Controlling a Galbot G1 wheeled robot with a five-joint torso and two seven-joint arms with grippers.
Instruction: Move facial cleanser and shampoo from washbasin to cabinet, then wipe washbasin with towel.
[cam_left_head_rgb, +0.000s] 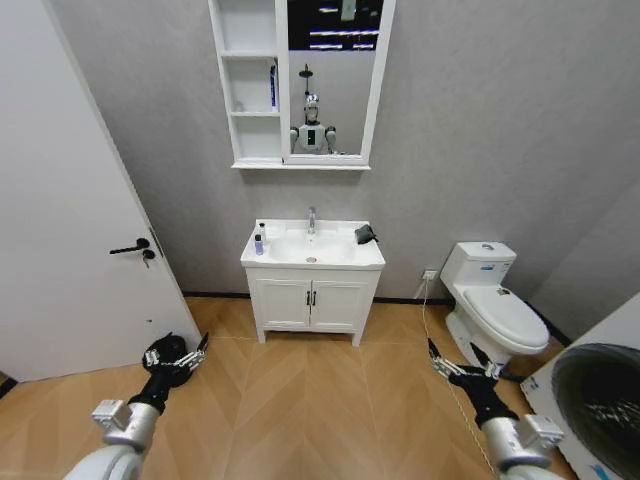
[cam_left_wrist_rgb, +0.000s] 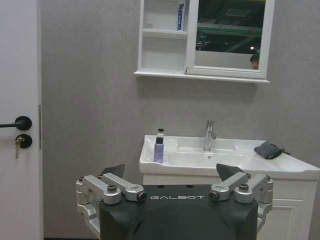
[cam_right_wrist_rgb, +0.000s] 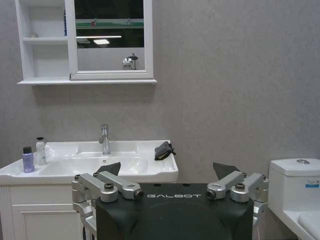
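My left gripper (cam_left_head_rgb: 189, 357) and right gripper (cam_left_head_rgb: 447, 367) are held level, above the washbasin's height, fingers spread wide and holding nothing, while ahead the washbasin (cam_left_head_rgb: 312, 262) carries two small bottles (cam_left_head_rgb: 260, 240) at its left edge, the black towel (cam_left_head_rgb: 365, 235) at its right rear corner, below the cabinet (cam_left_head_rgb: 253, 85).

White toilet (cam_left_head_rgb: 495, 305) at right, white door (cam_left_head_rgb: 60, 200) with black handle (cam_left_head_rgb: 130, 248), low vanity (cam_left_head_rgb: 311, 303)

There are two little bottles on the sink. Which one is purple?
The purple bottle with the dark cap, standing at the washbasin's left front corner. The other bottle, just behind it and nearer the wall, is clear or whitish, with a dark cap too.
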